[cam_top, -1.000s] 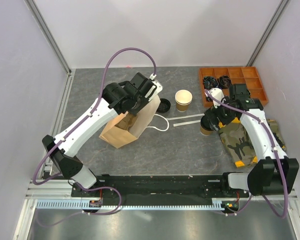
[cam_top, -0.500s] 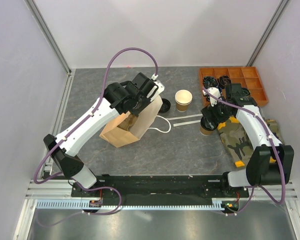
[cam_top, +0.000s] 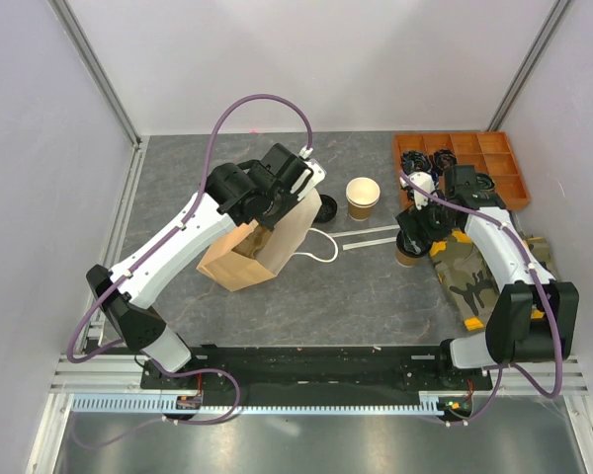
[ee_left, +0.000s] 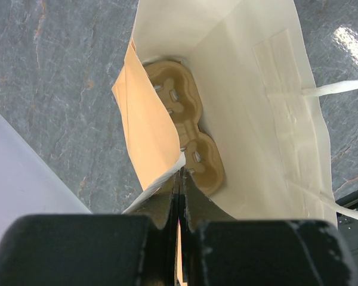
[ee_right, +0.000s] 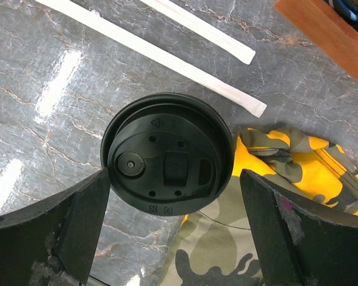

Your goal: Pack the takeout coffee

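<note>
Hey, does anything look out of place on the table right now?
A crumpled camouflage cloth lies beside the lidded cup; it doesn't belong with coffee things. An open cup stands without a lid.

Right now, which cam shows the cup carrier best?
Left wrist: it looks straight into the open bag at the carrier on its bottom. Top view shows only part of the carrier, left arm over its mouth. Right wrist misses it.

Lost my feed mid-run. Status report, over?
Left gripper shut on bag rim, carrier inside. Right gripper open, straddling lidded cup. Camo cloth crowds that cup's side.
</note>
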